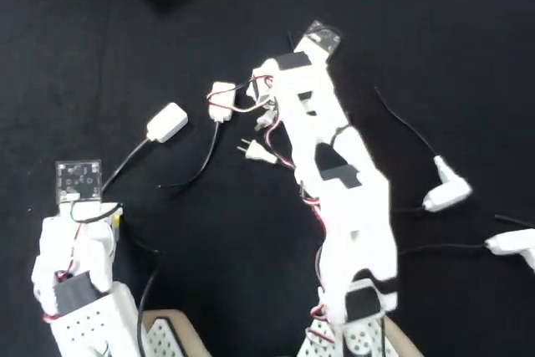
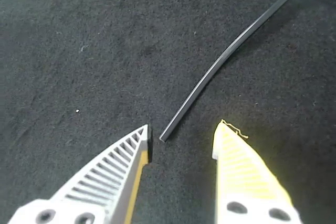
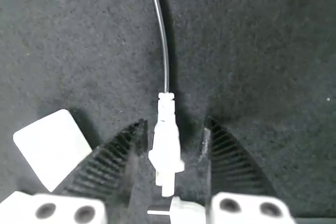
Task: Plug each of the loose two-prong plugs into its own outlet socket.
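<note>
At the grasp step: straddling a plug (image 3: 167, 150) at far centre with the open right gripper (image 3: 173, 129), just beside a socket (image 3: 50, 148), not yet pinching. Next, probably: close on the body, lift, aim prongs at that socket. Nothing in the left gripper (image 2: 181, 135), open over a cable (image 2: 220, 66), near left. Counting from above: four white blocks (image 1: 167, 123), apparently two plugs, the second plug (image 1: 257, 152) nearer.

Plug (image 3: 166, 150) sits in gap between fingers of right gripper (image 3: 174, 123); white block (image 3: 50, 148) crowds one finger. Black cable (image 2: 210, 77) crosses table (image 2: 79, 51) before left gripper (image 2: 183, 126).
</note>
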{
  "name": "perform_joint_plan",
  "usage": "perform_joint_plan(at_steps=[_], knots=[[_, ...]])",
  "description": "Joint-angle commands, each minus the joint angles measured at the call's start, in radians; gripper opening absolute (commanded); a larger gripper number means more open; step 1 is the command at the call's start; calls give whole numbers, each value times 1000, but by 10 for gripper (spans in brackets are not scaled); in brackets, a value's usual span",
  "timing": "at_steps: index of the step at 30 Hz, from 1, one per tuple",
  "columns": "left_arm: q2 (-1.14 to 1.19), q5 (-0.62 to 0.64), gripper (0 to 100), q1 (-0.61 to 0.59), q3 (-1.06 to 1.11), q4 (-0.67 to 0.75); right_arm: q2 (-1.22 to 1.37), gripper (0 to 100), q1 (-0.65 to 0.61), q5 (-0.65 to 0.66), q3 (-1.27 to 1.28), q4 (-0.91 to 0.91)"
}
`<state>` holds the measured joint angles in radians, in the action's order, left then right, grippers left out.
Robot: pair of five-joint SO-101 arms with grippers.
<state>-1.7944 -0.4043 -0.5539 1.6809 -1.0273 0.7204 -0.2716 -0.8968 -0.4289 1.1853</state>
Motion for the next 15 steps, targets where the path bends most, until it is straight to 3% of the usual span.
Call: perform_joint_plan(at_steps=[1,15], knots=[[5,-9,205,-5,21,14,-8,72,-11,-9,-41,-23],[5,-9,205,-7,21,12,33,71,-12,-11,-24,-29]])
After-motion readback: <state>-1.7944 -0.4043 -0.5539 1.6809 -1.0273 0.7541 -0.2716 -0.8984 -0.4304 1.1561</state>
